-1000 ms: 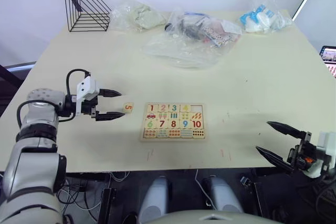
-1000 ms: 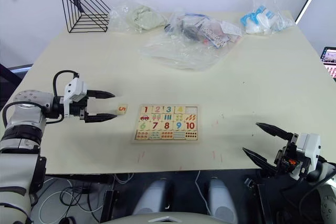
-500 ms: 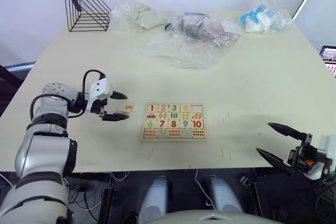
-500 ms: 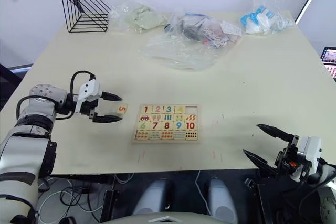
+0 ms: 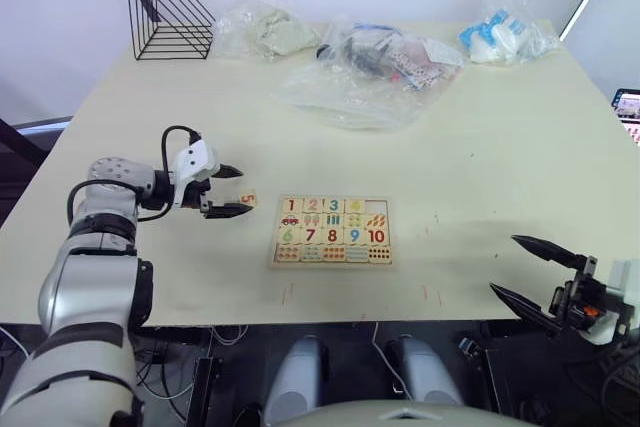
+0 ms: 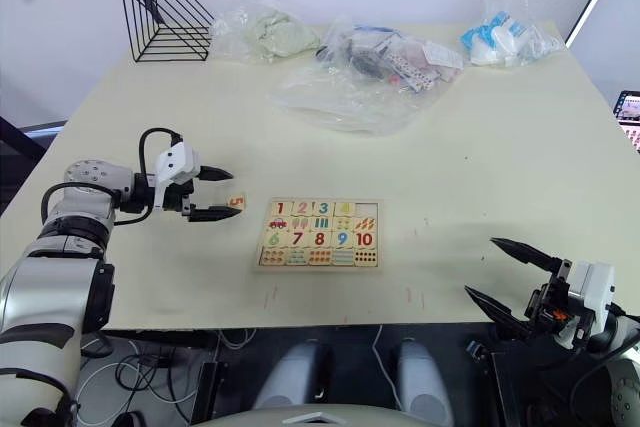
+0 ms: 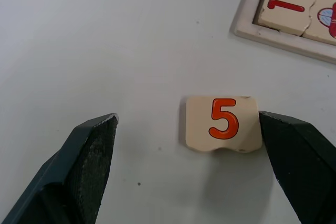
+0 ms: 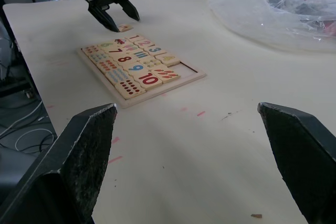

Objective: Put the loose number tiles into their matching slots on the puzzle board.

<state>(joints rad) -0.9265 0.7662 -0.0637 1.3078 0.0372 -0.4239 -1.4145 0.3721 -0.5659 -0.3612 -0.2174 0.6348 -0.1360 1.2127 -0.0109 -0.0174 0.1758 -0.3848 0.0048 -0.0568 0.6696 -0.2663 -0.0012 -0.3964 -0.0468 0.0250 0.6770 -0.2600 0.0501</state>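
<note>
The puzzle board [image 5: 330, 263] lies flat near the table's front middle. Numerals 1 to 4 and 6 to 10 sit in it, and one slot [image 5: 377, 206] at the right end of its top row is bare. A loose number tile [image 5: 248, 200] with an orange 5 lies on the table just left of the board. My left gripper [image 5: 240, 192] is open and low over the table, its fingers straddling that tile [image 7: 224, 123], which rests close against one finger [image 7: 299, 161]. My right gripper [image 5: 505, 263] hangs open over the table near its front right edge, holding nothing.
A black wire rack [image 5: 170, 12] stands at the far left corner. Clear plastic bags with items [image 5: 375, 62] [image 5: 260, 32] [image 5: 505, 35] lie along the far side. A lit screen [image 5: 628, 107] shows at the right edge.
My left gripper has moved right along the table, from short of the 5 tile to straddling it. The tile and the right gripper have stayed in place.
</note>
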